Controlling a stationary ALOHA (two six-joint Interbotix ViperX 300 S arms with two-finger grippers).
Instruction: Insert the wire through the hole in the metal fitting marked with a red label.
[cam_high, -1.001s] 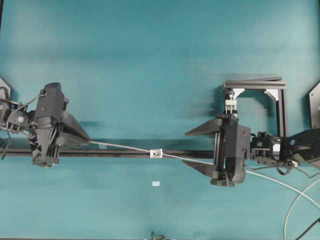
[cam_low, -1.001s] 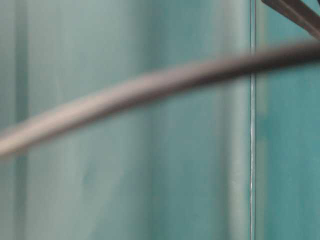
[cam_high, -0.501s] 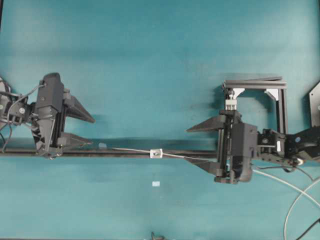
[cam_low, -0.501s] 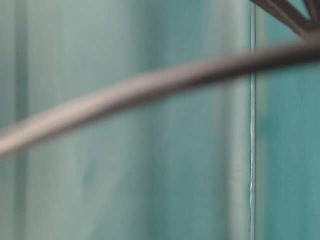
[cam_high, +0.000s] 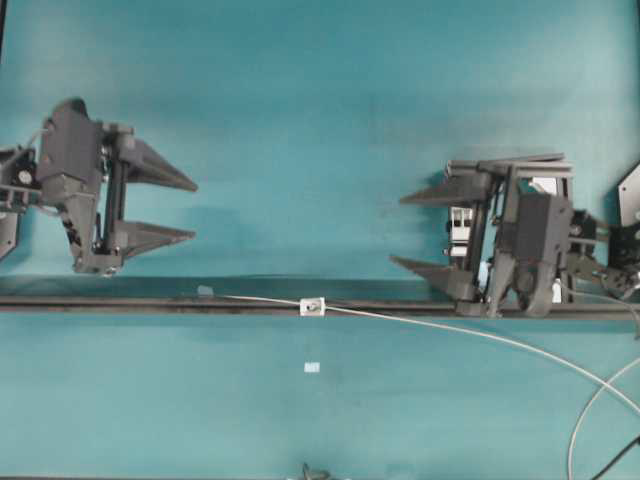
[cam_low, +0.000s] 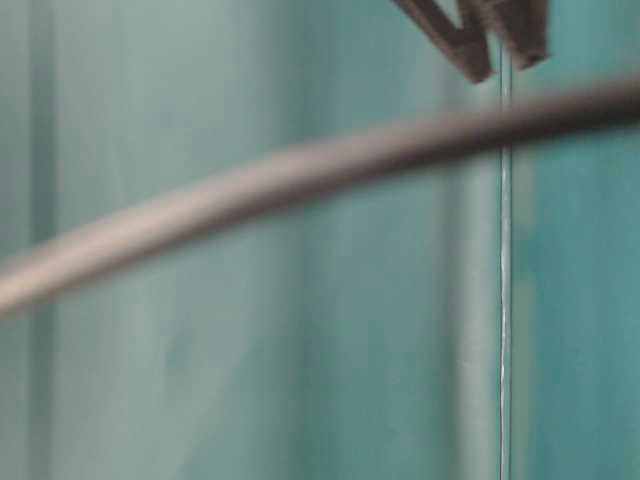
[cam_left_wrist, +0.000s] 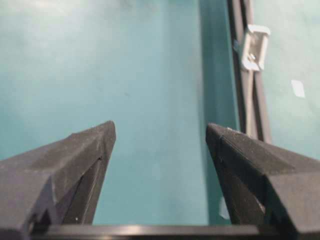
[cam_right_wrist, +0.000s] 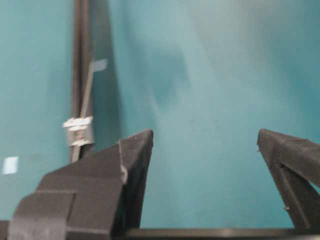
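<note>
Both pincers, left (cam_high: 190, 210) and right (cam_high: 400, 232), now off the wire (cam_high: 450, 327), agape, wire seemingly through the metal fitting (cam_high: 313, 306).

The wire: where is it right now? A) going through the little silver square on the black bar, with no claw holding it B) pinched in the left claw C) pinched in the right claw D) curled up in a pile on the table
A: the wire runs through the metal fitting on the black rail, while the left gripper and right gripper both stand open and away from it.
</note>
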